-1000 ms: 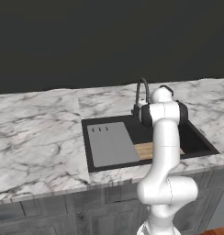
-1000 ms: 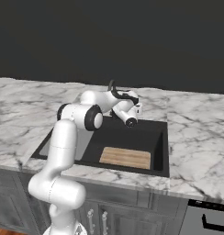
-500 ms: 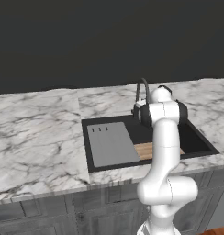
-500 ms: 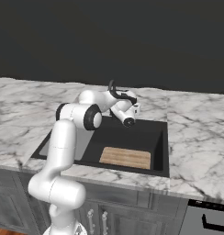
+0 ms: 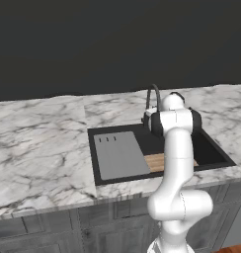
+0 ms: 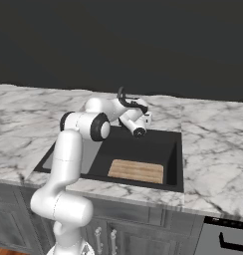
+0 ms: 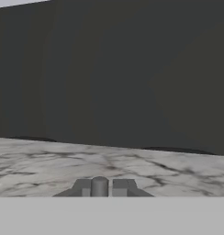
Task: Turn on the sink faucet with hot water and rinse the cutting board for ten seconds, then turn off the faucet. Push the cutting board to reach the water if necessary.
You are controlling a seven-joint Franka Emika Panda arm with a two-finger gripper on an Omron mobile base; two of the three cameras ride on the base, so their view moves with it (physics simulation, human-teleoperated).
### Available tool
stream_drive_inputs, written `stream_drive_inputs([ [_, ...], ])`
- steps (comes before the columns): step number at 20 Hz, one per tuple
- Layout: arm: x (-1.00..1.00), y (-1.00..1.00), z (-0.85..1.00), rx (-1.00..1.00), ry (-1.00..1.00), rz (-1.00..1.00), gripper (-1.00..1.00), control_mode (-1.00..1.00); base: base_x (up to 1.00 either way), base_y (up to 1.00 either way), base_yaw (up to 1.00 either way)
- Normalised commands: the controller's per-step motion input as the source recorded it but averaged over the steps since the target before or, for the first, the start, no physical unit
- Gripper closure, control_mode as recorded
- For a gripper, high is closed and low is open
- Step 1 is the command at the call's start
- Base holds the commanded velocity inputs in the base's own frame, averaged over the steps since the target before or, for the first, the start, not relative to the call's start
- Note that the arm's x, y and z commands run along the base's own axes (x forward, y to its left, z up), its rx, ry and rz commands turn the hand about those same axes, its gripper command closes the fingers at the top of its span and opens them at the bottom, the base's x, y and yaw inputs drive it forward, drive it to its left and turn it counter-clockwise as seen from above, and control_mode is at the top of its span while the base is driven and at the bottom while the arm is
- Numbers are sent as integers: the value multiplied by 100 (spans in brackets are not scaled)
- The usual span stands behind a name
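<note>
The white-grey marble table [image 5: 38, 148] runs before a dark wall [image 6: 143, 45]. In the black sink [image 6: 171, 149] the cutting board [image 6: 136, 171] lies flat near the front, beside a grey panel [image 5: 120, 154]. The tool's fingers stand around the faucet [image 6: 124, 99] lever behind the basin.

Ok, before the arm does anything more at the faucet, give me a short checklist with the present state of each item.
1. Gripper at the faucet: ok, hand sits by its base.
2. Jaws closed on the lever: cannot tell; a small grey cylinder stands between the fingertips.
3. Water running: not ok, no stream shows.
4. Cutting board in the sink: ok, flat on the basin floor.
5. Board under the spout: cannot tell; it lies near the front wall.
6. Grey panel off the board: ok.
</note>
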Motion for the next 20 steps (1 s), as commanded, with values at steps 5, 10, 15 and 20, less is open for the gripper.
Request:
stream_drive_inputs([
  [5,-2,-13,0,0,0,0,100,-100,0,0,0],
  [10,-4,-35,0,1,1,0,100,-100,0,0,0],
  [15,0,-49,0,2,0,0,100,-100,0,0,0],
  [20,-5,-51,0,2,0,0,100,-100,0,0,0],
])
